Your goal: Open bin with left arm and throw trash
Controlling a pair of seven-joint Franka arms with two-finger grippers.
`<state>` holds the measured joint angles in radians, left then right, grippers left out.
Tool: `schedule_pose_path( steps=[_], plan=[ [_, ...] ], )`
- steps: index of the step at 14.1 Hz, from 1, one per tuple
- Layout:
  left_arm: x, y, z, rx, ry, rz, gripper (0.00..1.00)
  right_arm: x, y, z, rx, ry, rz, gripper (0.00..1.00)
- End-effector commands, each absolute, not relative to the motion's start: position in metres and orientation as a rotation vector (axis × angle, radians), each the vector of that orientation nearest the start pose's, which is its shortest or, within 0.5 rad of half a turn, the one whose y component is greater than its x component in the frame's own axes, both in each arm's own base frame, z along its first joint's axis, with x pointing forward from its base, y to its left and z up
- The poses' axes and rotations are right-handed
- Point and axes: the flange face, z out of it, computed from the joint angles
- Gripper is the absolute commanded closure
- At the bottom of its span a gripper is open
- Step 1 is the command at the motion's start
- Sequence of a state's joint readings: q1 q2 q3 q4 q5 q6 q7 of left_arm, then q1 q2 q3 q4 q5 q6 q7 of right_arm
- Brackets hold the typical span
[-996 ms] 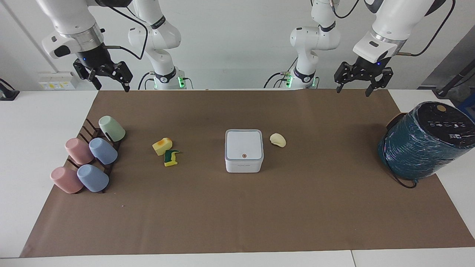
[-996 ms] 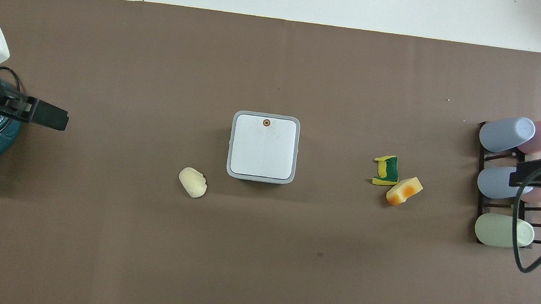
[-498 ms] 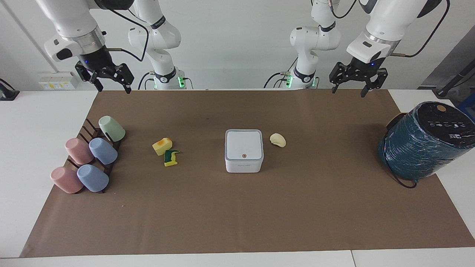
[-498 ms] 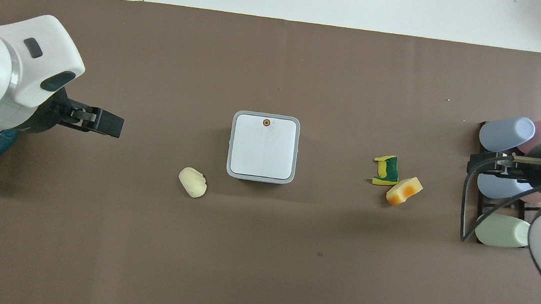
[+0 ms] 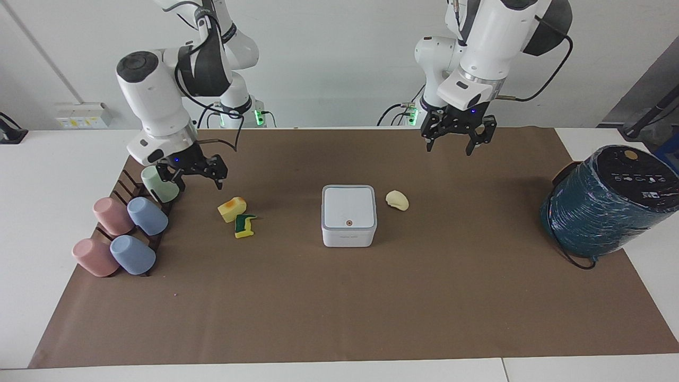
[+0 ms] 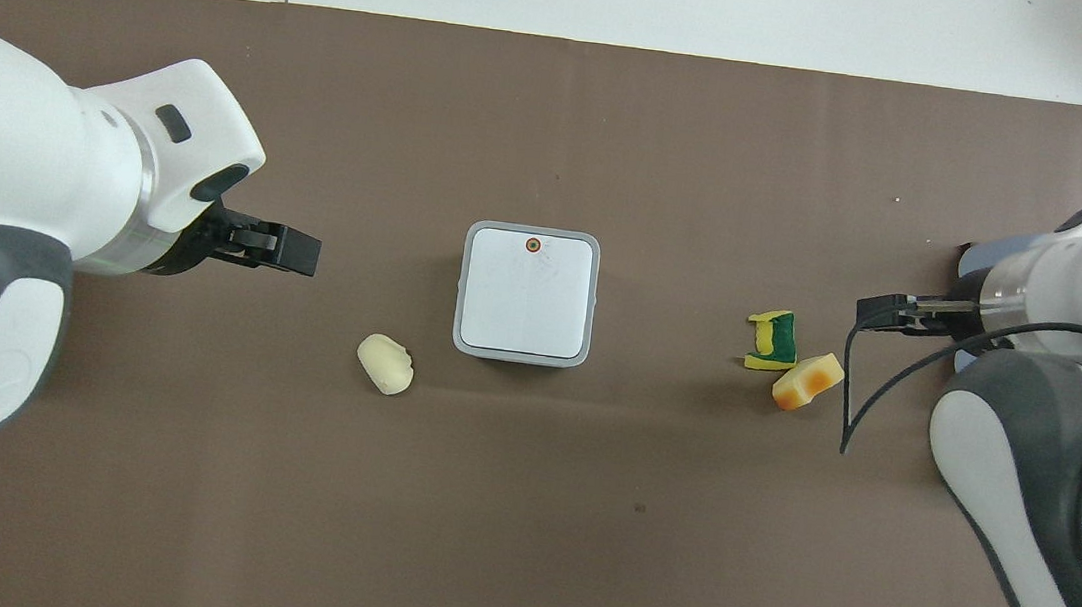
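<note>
The white bin (image 5: 349, 215) stands mid-mat with its grey-rimmed lid shut and its orange button (image 5: 348, 223) on top; it also shows in the overhead view (image 6: 527, 292). The cream lump (image 5: 397, 200) lies beside it toward the left arm's end. The orange-stained yellow sponge chunk (image 5: 232, 208) and the yellow-and-green sponge bit (image 5: 245, 225) lie toward the right arm's end. My left gripper (image 5: 450, 147) is open and empty, raised over the mat near the cream lump (image 6: 385, 364). My right gripper (image 5: 197, 183) is open and empty, raised over the mat between the green cup and the sponge chunk (image 6: 807, 380).
A dark rack of several pastel cups (image 5: 127, 228) sits at the right arm's end, the green cup (image 5: 159, 185) well below and away from my right gripper. A big teal wrapped cylinder (image 5: 604, 204) with a cable stands at the left arm's end. The brown mat (image 5: 339, 307) covers the table.
Both arms have swung in from the table's ends. The left gripper moved toward the bin. The right gripper dropped and came in past the cup rack near the sponge scraps.
</note>
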<state>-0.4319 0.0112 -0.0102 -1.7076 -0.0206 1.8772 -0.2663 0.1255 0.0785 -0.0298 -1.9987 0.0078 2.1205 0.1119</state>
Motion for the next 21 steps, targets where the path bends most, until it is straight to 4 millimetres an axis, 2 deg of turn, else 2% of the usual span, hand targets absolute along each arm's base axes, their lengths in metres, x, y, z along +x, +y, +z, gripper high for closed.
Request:
schedule_pose_path(
  steps=[1, 3, 4, 5, 6, 8, 11, 13, 14, 17, 18, 19, 20, 21],
  plan=[
    [0.534, -0.296, 0.549, -3.225, 0.21, -0.31, 0.37, 0.561, 0.059, 0.389, -3.117, 0.162, -0.02, 0.0],
    [0.539, -0.33, 0.53, -3.263, 0.206, -0.401, 0.72, 0.548, 0.054, 0.366, -3.12, 0.176, 0.004, 0.0],
    [0.541, -0.339, 0.525, -3.294, 0.192, -0.432, 0.9, 0.544, 0.052, 0.359, -3.118, 0.183, 0.004, 0.0],
    [0.542, -0.352, 0.517, -3.318, 0.203, -0.471, 1.0, 0.539, 0.05, 0.353, -3.118, 0.193, 0.004, 0.0],
    [0.542, -0.361, 0.512, -3.328, 0.217, -0.523, 1.0, 0.532, 0.047, 0.347, -3.117, 0.198, 0.004, 0.0],
    [0.543, -0.361, 0.503, -3.332, 0.213, -0.56, 1.0, 0.524, 0.038, 0.335, -3.115, 0.223, 0.001, 0.0],
    [0.542, -0.362, 0.481, -3.335, 0.23, -0.633, 1.0, 0.521, 0.037, 0.328, -3.085, 0.271, -0.01, 0.0],
    [0.541, -0.381, 0.457, -3.334, 0.275, -0.628, 1.0, 0.519, 0.037, 0.322, -3.034, 0.326, 0.001, 0.0],
    [0.543, -0.386, 0.443, -3.335, 0.275, -0.642, 1.0, 0.519, 0.037, 0.32, -3.033, 0.327, -0.003, 0.0],
    [0.541, -0.392, 0.422, -3.329, 0.292, -0.596, 1.0, 0.518, 0.036, 0.314, -3.036, 0.32, 0.0, 0.0],
    [0.537, -0.397, 0.42, -3.328, 0.309, -0.585, 1.0, 0.518, 0.034, 0.313, -3.038, 0.297, -0.011, 0.3],
    [0.536, -0.397, 0.417, -3.326, 0.309, -0.573, 1.0, 0.518, 0.035, 0.313, -3.04, 0.286, -0.009, 0.72],
    [0.534, -0.396, 0.412, -3.324, 0.314, -0.561, 1.0, 0.518, 0.036, 0.313, -3.039, 0.292, -0.008, 1.0],
    [0.532, -0.395, 0.409, -3.321, 0.316, -0.545, 1.0, 0.518, 0.035, 0.312, -3.039, 0.299, -0.006, 1.0]
  ],
)
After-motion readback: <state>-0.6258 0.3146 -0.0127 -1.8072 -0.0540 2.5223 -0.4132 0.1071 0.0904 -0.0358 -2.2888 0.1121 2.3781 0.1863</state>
